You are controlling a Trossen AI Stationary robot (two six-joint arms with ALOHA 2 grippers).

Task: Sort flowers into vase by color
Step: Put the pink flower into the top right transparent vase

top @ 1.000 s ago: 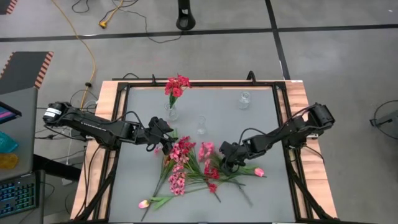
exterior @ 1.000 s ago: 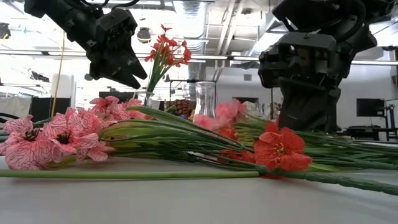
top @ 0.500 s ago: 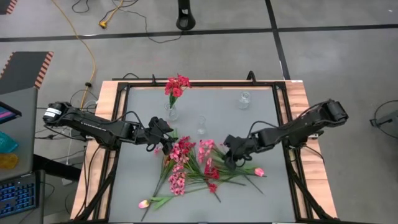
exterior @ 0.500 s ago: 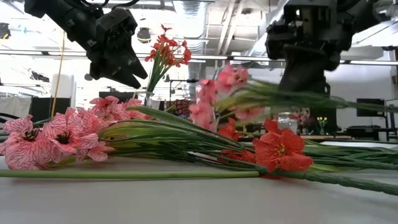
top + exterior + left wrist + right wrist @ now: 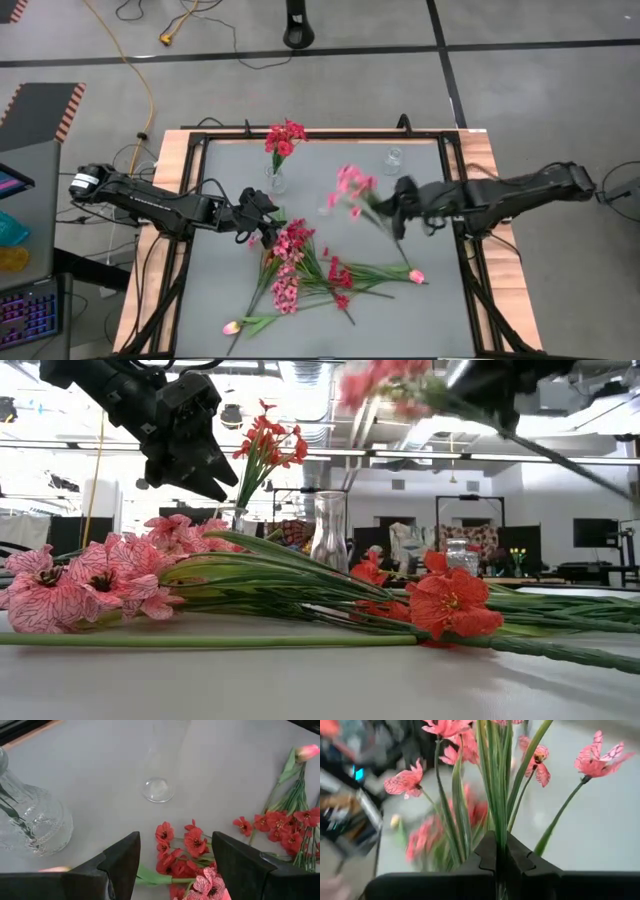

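Note:
My right gripper (image 5: pixel 395 200) is shut on a pink small-blossom spray (image 5: pixel 350 185) and holds it in the air over the table's middle, near a slim clear vase (image 5: pixel 329 530). The other flowers (image 5: pixel 300 270), red clusters and pink sprays, lie in a pile on the near half of the table. Two pale pink buds (image 5: pixel 416 276) (image 5: pixel 231 327) lie at the pile's edges. A vase (image 5: pixel 275 180) at the far left holds red sprigs (image 5: pixel 285 135). My left gripper (image 5: pixel 175 865) hovers open above the pile's far left end, over red blossoms (image 5: pixel 187 842). My right gripper (image 5: pixel 497 847) pinches the pink spray's green stem and leaves (image 5: pixel 496 827) between its two fingers, which lie across the stem. The blossoms (image 5: pixel 445 727) fan out beyond the fingertips. The spray is lifted clear, its bare stem end (image 5: pixel 401 238) trailing toward the table's near side.
A small round clear vase (image 5: pixel 392 160) stands at the far right of the table. A black frame (image 5: pixel 455 200) runs round the grey top. Bare table shows between the vases and at the near right corner (image 5: pixel 430 330).
My right gripper has risen from the pile and moved toward the table's far edge, taking a pink spray with it. The spray, which lay among the other flowers, is now lifted clear and high. The rest of the pile has stayed on the table.

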